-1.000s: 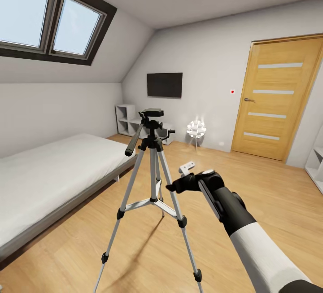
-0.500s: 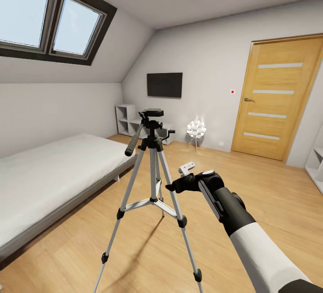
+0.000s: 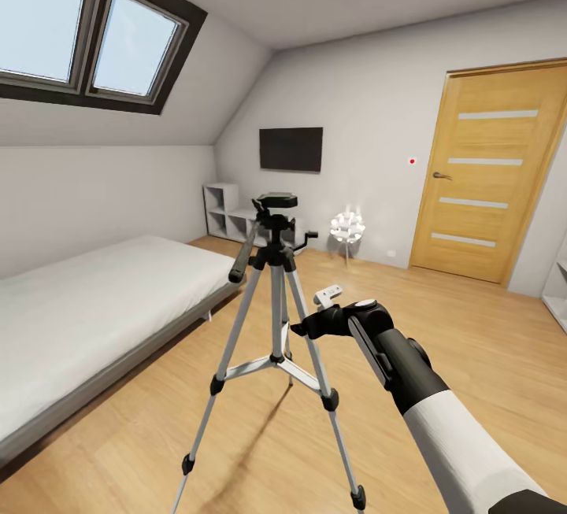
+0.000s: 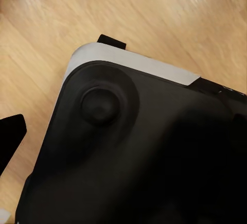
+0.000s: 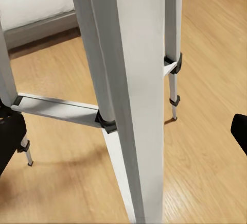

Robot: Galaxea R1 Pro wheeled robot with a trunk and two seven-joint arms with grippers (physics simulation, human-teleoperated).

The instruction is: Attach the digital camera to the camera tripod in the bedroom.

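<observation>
The camera tripod point(image 3: 277, 262) stands on the wood floor in the middle of the bedroom, its silver legs spread and its black head and pan handle on top. My right gripper point(image 3: 304, 330) hangs open right beside the tripod's nearest leg, about halfway up. In the right wrist view that silver leg point(image 5: 123, 80) rises close ahead between the two dark fingertips point(image 5: 9, 134), and I cannot tell whether they touch it. The digital camera is out of view. In the left wrist view, a black rounded body point(image 4: 134, 147) with a silver edge sits above the floor.
A low bed point(image 3: 79, 301) lies along the left wall under a skylight. White cube shelving point(image 3: 227, 211), a wall screen point(image 3: 291, 149) and a white floor lamp point(image 3: 346, 227) stand at the far wall. A wooden door point(image 3: 488, 175) is at the right. Open floor lies around the tripod.
The whole head view has shifted a little, so the tripod looks slightly nearer and further right. My right arm keeps the same pose in the picture.
</observation>
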